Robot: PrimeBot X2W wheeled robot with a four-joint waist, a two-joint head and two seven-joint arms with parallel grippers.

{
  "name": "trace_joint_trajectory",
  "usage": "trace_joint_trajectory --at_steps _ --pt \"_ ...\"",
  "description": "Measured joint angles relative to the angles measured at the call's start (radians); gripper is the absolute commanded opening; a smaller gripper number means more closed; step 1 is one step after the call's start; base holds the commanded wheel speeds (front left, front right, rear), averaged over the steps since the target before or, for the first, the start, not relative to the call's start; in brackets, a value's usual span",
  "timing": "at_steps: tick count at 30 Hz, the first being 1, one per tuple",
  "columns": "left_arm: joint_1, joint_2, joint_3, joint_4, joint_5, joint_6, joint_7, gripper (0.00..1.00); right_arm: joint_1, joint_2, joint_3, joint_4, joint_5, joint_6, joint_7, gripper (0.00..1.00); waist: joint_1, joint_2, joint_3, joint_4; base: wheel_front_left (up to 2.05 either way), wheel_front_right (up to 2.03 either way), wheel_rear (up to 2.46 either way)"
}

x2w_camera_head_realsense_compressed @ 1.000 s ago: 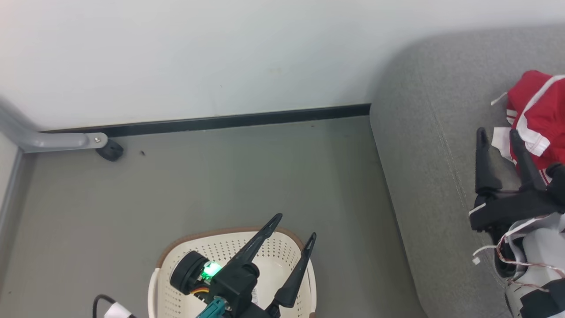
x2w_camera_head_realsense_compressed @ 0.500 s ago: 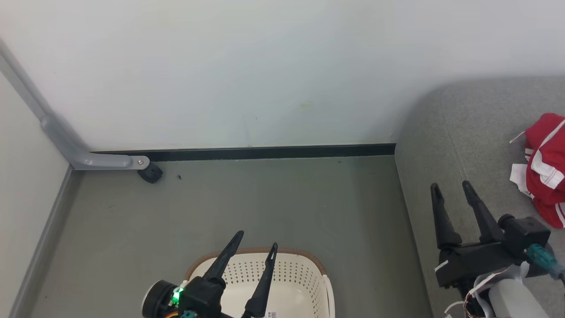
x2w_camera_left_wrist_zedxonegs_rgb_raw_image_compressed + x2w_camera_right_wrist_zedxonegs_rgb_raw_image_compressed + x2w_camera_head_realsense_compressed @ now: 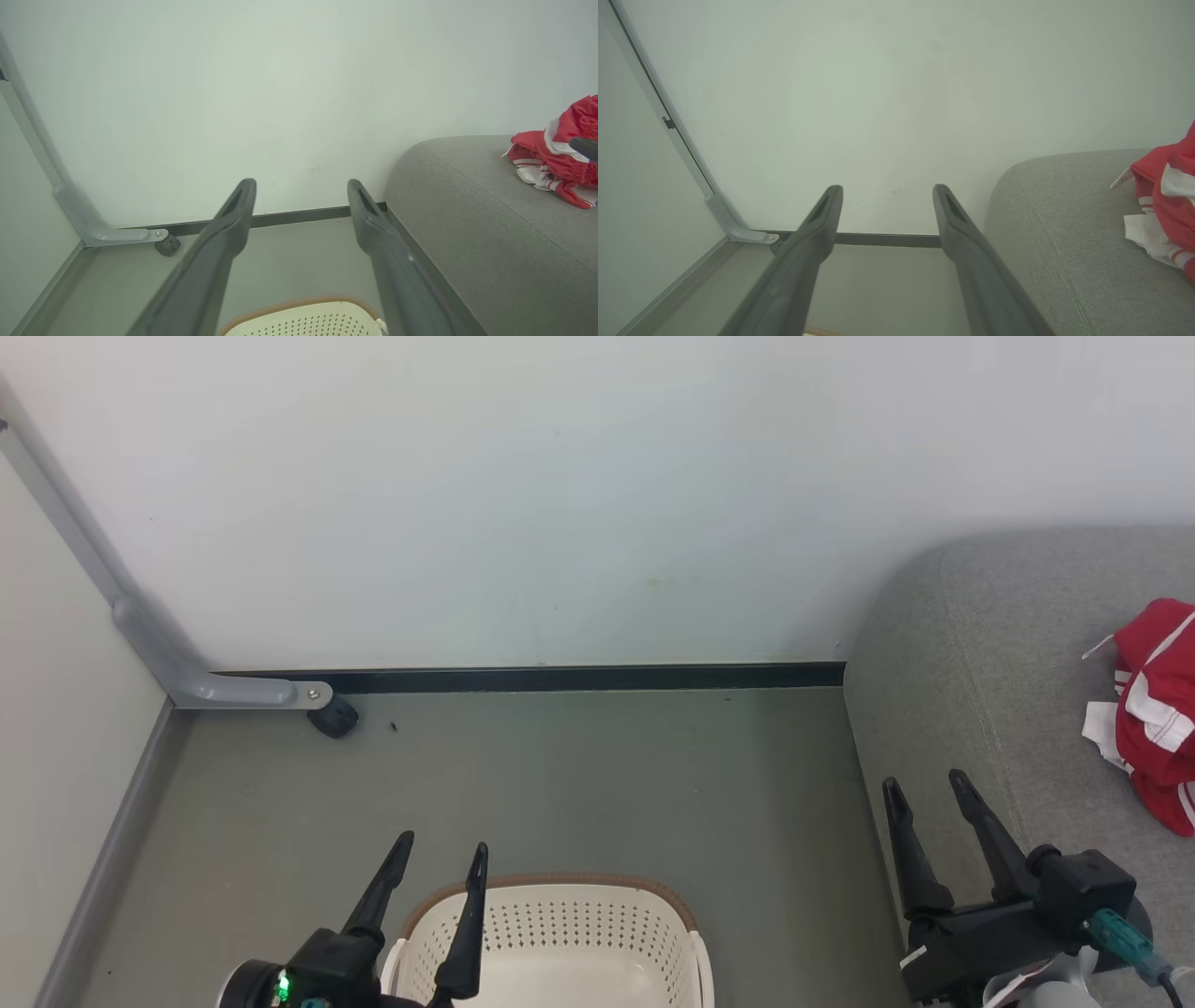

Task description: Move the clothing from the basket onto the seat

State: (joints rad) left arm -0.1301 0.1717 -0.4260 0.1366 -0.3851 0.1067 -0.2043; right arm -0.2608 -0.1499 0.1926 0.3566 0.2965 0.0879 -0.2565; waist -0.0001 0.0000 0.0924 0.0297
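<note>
Nearest us, our left hand (image 3: 442, 846) rises from the lower edge of the head view. Its two dark fingers are spread wide with nothing between them, just over the left end of the basket (image 3: 560, 881). The basket is cream plastic with small holes and a brown rim, and it stands on the grey floor (image 3: 607, 775). The picture's edge cuts it off, and the part of its inside that we can see is bare.

At the lower right, our right hand (image 3: 924, 781) is also wide open and empty. It hangs over the near edge of the grey sofa (image 3: 980, 691).

Farther along the sofa lies the clothing (image 3: 1153, 728), well apart from both hands. It is a crumpled red heap with white stripes, partly cut off at the right edge.

We judge the clothing to be light, limp and soft. It should sag and trail when lifted, and the smooth cloth may slip from a shallow pinch. A thick raised fold in the red bunch looks like the best place to grip, rather than the thin white trim and tags sticking out on its left.

Farthest away is a plain pale wall (image 3: 560, 523) with a dark skirting strip. At the far left, a small black wheel (image 3: 333, 719) sits below it.
</note>
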Motion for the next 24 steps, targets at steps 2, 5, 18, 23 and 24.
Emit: trace_joint_trajectory --at_steps 2,5,18,23,24 --pt "0.003 0.000 0.016 0.003 0.000 0.001 0.000 1.00 0.015 0.000 0.001 -0.007 0.000 -0.002 0.000 1.00 0.0000 0.0000 -0.003 0.000 0.00 0.00 0.00" --pt "0.020 0.000 0.043 0.011 -0.001 0.009 -0.001 1.00 0.033 0.000 0.000 -0.017 -0.001 -0.009 0.000 1.00 0.0000 0.0000 -0.008 -0.001 0.00 0.00 0.00" --pt "0.080 -0.015 0.121 0.032 -0.002 0.017 -0.009 1.00 0.115 -0.012 -0.022 -0.062 -0.013 -0.044 0.000 1.00 0.0001 0.0000 -0.025 -0.003 0.00 0.00 0.00" --pt "0.091 -0.021 0.134 0.032 -0.002 0.017 -0.010 1.00 0.134 -0.018 -0.032 -0.074 -0.016 -0.054 0.000 1.00 0.0001 0.0000 -0.029 -0.005 0.00 0.00 0.00" --pt "0.098 -0.024 0.134 0.032 -0.002 0.017 -0.010 1.00 0.137 -0.018 -0.033 -0.080 -0.016 -0.054 0.000 1.00 0.0001 0.0000 -0.030 -0.006 0.00 0.00 0.00"
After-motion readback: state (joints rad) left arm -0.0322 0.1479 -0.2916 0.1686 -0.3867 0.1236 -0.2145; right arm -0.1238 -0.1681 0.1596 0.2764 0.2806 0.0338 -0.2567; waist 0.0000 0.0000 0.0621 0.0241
